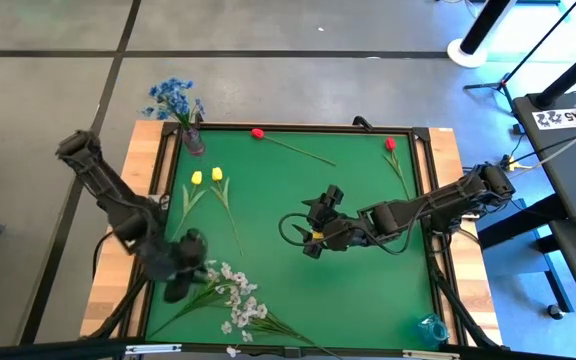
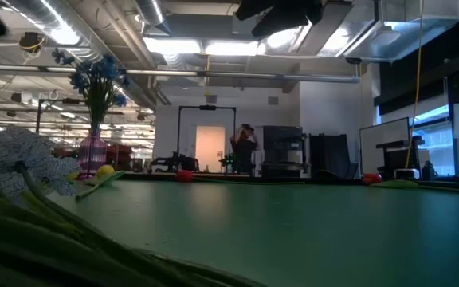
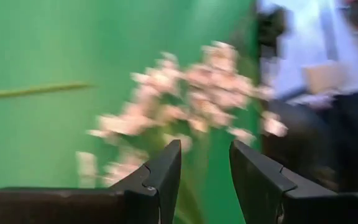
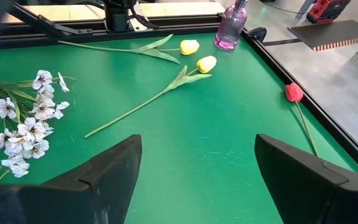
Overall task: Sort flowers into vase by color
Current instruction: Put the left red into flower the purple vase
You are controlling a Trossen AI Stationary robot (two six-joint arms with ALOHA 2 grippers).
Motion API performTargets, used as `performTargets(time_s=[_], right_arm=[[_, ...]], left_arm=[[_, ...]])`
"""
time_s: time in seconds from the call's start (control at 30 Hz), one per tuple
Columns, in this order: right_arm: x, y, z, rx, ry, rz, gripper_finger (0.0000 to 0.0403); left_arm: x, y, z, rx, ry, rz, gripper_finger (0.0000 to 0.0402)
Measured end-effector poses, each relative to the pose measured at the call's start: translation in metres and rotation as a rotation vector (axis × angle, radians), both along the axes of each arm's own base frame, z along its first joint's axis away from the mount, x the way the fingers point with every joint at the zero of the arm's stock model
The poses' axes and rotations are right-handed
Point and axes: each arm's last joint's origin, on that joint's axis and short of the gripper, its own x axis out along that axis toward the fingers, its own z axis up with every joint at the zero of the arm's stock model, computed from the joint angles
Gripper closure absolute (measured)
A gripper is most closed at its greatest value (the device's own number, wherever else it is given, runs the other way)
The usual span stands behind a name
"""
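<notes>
White blossom sprays (image 1: 236, 300) lie flat at the table's near left. My left gripper (image 1: 180, 285) hovers beside them, part open, with the blossoms (image 3: 191, 93) just beyond its fingers. My right gripper (image 1: 313, 225) hangs wide open over the table's middle and is raised (image 2: 281, 12) in the low view. Two yellow tulips (image 1: 208, 178) lie left of centre, also in the right wrist view (image 4: 197, 56). One red tulip (image 1: 257, 132) lies by the far edge, another (image 1: 390, 143) at the far right. Blue sprigs (image 1: 173, 100) stand in a purple vase (image 1: 194, 140) at the far left corner.
A small bluish glass vase (image 1: 431, 328) stands at the near right corner. A black raised frame (image 1: 298, 128) borders the green mat. Bare mat (image 1: 368, 290) lies near and right of centre. A person (image 2: 245, 147) stands far back in the room.
</notes>
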Motion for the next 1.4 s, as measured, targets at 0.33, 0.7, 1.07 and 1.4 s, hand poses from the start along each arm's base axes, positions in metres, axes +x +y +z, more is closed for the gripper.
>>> performTargets(time_s=[0.33, 0.7, 1.07, 1.4], right_arm=[[0.000, 0.000, 0.000, -0.005, -0.003, -0.007, 0.0091], [0.001, 0.000, 0.001, -0.002, -0.012, -0.008, 0.0091], [0.004, -0.012, 0.002, -0.010, -0.019, -0.036, 0.0091], [0.005, -0.013, 0.002, -0.027, -0.009, -0.031, 0.0091]], left_arm=[[-0.013, -0.045, -0.018, -0.065, 0.013, -0.026, 0.0270], [-0.015, -0.053, -0.041, -0.192, 0.335, 0.113, 0.0270], [-0.014, 0.003, -0.053, 0.309, 0.224, 0.541, 0.0270], [0.029, 0.073, -0.052, 0.474, 0.245, 0.908, 0.0269]])
